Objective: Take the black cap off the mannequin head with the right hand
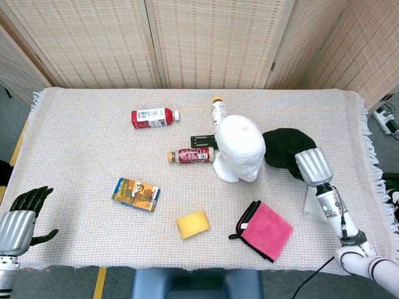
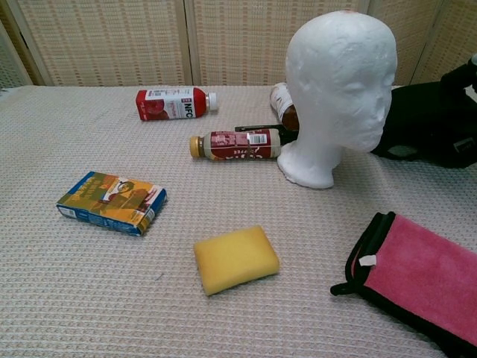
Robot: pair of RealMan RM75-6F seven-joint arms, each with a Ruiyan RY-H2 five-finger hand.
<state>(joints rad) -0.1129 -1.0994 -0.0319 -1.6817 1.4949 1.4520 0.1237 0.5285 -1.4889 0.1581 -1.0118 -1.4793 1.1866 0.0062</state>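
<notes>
Two hands show, one at the near left corner of the worktop (image 1: 81, 237), one about midway up its right side. The left hand (image 1: 22, 215) hangs off the near left edge with its dark fingers (image 1: 34, 196) spread apart and nothing in them. Nearest the viewer lie a yellow sponge (image 2: 235, 258) and a pink cloth (image 2: 417, 277) with black trim, the cloth just on the near side of the right hand (image 1: 298, 163). Farther left sits a colourful box (image 2: 112, 201), well apart from both hands. A pale flat card (image 1: 318, 202) lies beside the right forearm. The right hand is still moving at the black cap (image 1: 283, 146), which lies on the worktop; its fingers are buried in the dark fabric, so I cannot tell whether they grip it. Just left of those fingers stands the bare white mannequin head (image 2: 339, 89), touching or nearly touching the cap. Beyond the head lie three bottles: a red-labelled bottle (image 2: 238, 144), another bottle (image 1: 218, 112) behind the head, and a red and white bottle (image 2: 173, 103) farthest left.
</notes>
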